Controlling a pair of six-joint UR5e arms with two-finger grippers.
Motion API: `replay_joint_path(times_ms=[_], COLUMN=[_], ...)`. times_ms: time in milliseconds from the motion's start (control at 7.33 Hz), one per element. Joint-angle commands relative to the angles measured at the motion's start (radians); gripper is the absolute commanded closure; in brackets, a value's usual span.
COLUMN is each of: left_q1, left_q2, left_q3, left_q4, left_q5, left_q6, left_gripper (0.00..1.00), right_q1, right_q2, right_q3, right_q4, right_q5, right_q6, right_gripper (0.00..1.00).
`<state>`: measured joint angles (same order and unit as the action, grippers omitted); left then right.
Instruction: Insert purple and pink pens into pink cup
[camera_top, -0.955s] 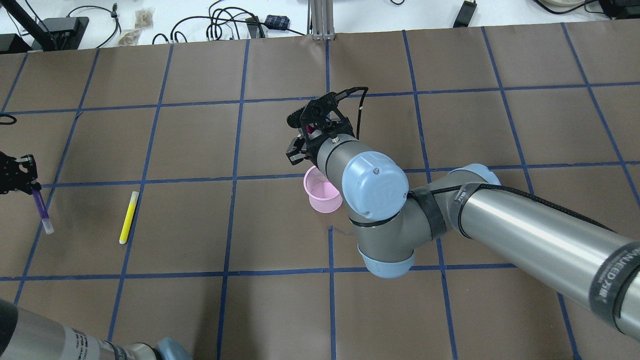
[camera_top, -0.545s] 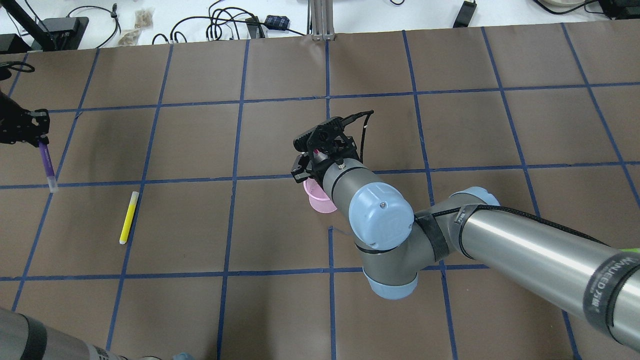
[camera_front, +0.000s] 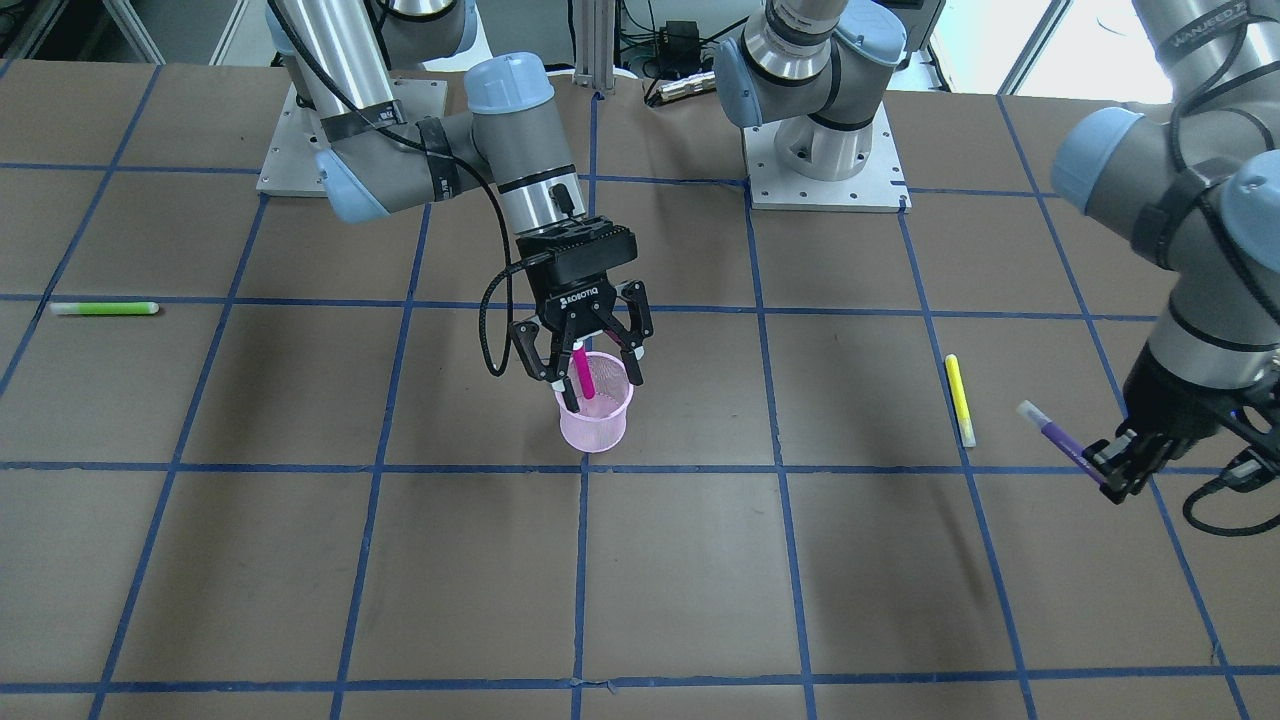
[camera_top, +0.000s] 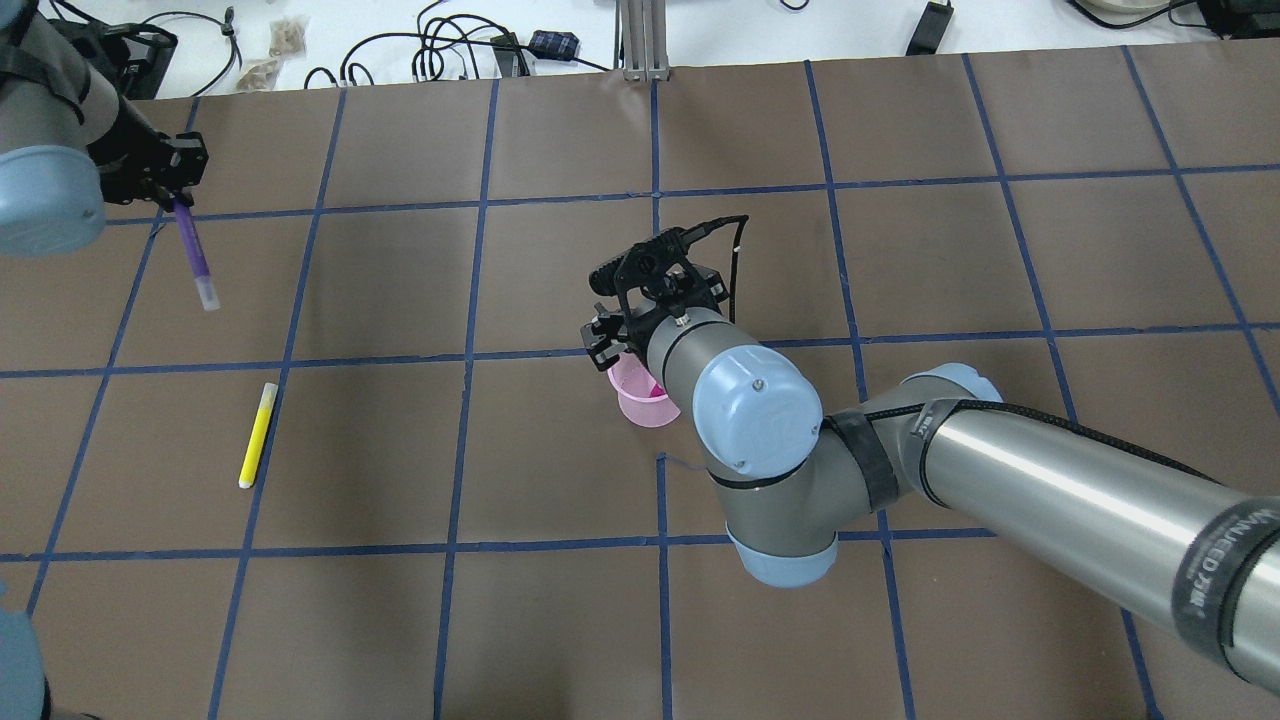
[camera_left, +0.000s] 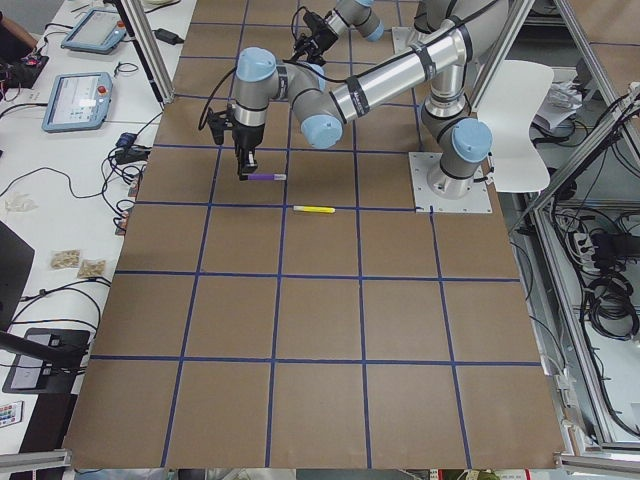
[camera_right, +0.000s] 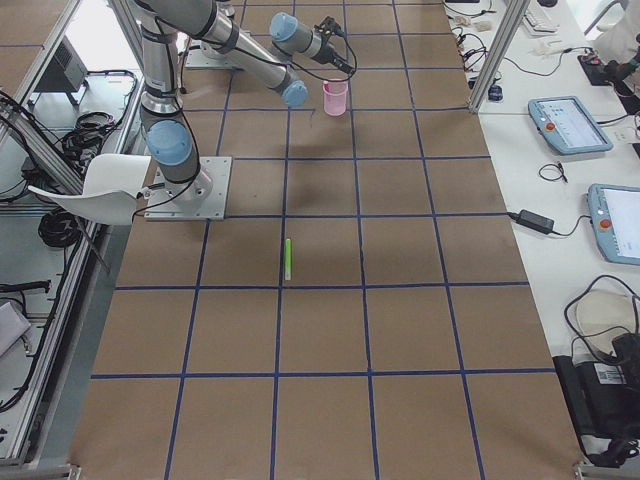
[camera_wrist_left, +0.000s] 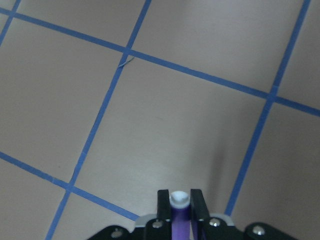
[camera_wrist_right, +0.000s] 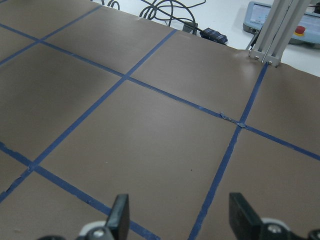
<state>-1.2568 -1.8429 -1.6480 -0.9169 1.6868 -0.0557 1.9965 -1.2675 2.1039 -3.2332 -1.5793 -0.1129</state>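
Pink pen (camera_front: 582, 368) stands in cup (camera_front: 595, 430), right gripper (camera_front: 598, 380) released; left gripper (camera_front: 1112, 474), grasping purple pen (camera_front: 1052, 434) by left edge, should deliver next.

A brown table (camera_top: 400, 620) gridded with blue tape (camera_top: 350, 551) lies beneath the right gripper (camera_front: 595, 380). Ahead of that gripper, past the table's far edge, a white bench (camera_top: 330, 30) holds black cables (camera_top: 437, 62) beside an aluminium post (camera_top: 640, 35). Behind the gripper, off the table, stands a white chair (camera_left: 515, 130).
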Motion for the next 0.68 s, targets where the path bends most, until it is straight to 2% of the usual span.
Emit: replay_joint_path(times_ms=[0,273,409,545], left_q1=[-0.105,-0.218,-0.284,-0.349], left_q2=[0.008,0.02,0.014,-0.007], left_q3=[-0.001,-0.001,-0.001,-0.009], left_q4=[0.001,0.006,0.038,0.093], left_q5=[0.005,0.007,0.019,0.068], left_q6=[-0.14,-0.284,-0.353,-0.433], left_gripper=[1.0,1.0,1.0,1.0], right_q1=[-0.095,-0.267,-0.345,-0.426], right_q2=[-0.061,-0.066,-0.075,-0.079], right_q3=[-0.225,-0.466,-0.577,-0.684], right_q4=[0.451,0.846,1.056,1.275], right_q5=[0.007,0.047,0.044,0.044], right_q6=[-0.087,-0.213,-0.215,-0.217], right_gripper=[0.0,0.0,0.0,0.0])
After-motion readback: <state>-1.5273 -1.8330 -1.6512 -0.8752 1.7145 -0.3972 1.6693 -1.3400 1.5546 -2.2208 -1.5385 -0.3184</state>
